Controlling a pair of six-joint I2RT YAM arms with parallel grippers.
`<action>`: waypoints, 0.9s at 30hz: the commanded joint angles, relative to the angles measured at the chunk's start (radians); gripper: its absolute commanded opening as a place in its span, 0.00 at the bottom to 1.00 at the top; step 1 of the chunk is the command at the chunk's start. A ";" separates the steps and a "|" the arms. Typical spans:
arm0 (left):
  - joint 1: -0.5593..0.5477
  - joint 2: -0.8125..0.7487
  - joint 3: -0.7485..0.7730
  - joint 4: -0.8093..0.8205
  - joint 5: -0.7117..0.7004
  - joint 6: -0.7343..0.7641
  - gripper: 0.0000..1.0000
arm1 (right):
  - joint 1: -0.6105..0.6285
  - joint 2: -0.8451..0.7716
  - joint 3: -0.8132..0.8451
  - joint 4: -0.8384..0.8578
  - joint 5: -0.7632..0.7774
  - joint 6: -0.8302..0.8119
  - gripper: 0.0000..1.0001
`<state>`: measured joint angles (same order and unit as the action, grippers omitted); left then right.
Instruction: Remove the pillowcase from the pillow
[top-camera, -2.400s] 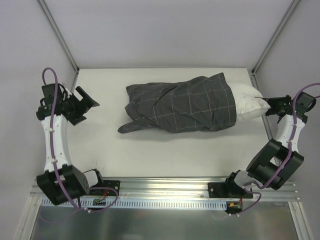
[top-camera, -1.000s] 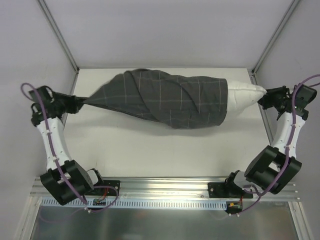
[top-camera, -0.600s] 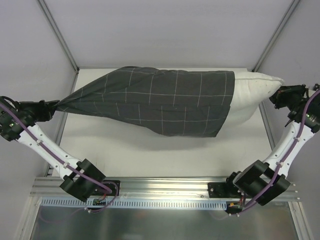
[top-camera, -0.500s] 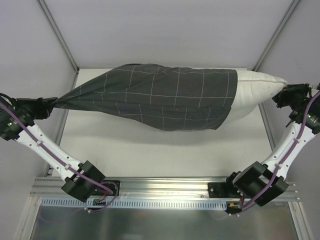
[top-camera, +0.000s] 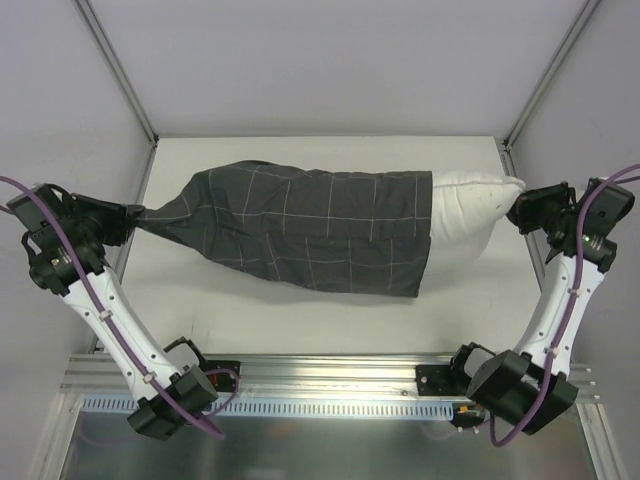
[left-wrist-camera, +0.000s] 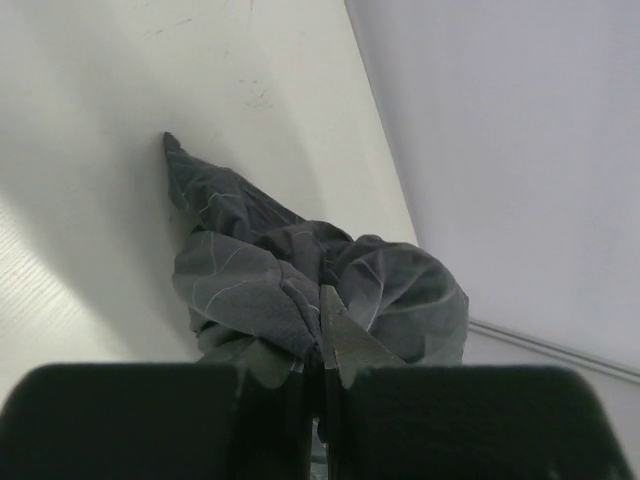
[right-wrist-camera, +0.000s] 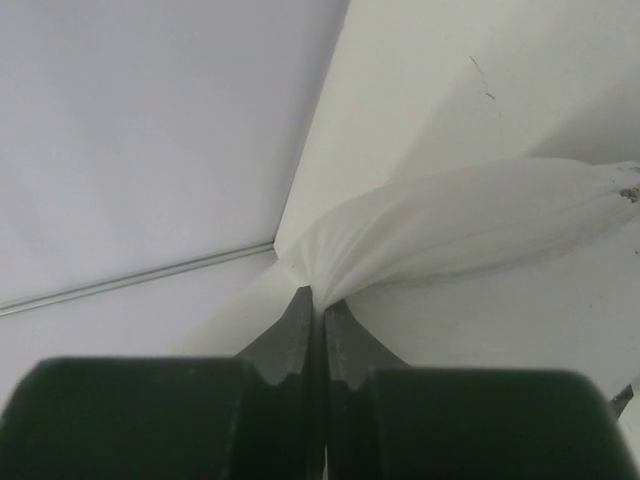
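Observation:
The dark grey checked pillowcase (top-camera: 310, 228) stretches across the table, covering most of the white pillow (top-camera: 468, 212), whose right end sticks out bare. At the far left my left gripper (top-camera: 133, 215) is shut on the bunched closed end of the pillowcase (left-wrist-camera: 300, 290). At the far right my right gripper (top-camera: 516, 207) is shut on the pinched corner of the pillow (right-wrist-camera: 450, 235). Both the cover and the pillow hang slack between the two grippers, above the table.
The white table (top-camera: 300, 315) is bounded by grey walls and metal frame posts (top-camera: 118, 70) at the back corners. The arm bases sit on the rail (top-camera: 330, 385) at the near edge.
Both arms came down and inward from half a second ago. More white pillow now shows at the right, and the pillowcase's open edge has slid left along it.

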<state>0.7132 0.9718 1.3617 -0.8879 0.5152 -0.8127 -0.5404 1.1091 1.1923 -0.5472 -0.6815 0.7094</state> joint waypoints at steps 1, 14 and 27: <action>0.006 -0.091 0.135 0.015 -0.047 0.087 0.00 | 0.020 -0.175 0.029 0.031 0.054 -0.031 0.02; -0.124 0.267 0.261 0.086 -0.109 0.001 0.00 | 0.180 0.239 0.263 0.063 0.183 -0.002 0.70; -0.219 0.305 0.153 0.055 -0.101 0.309 0.99 | 0.529 0.273 0.150 -0.149 0.244 -0.572 0.99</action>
<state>0.5163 1.4223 1.5600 -0.8368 0.4267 -0.6220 -0.0879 1.4055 1.3571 -0.6270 -0.4694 0.3565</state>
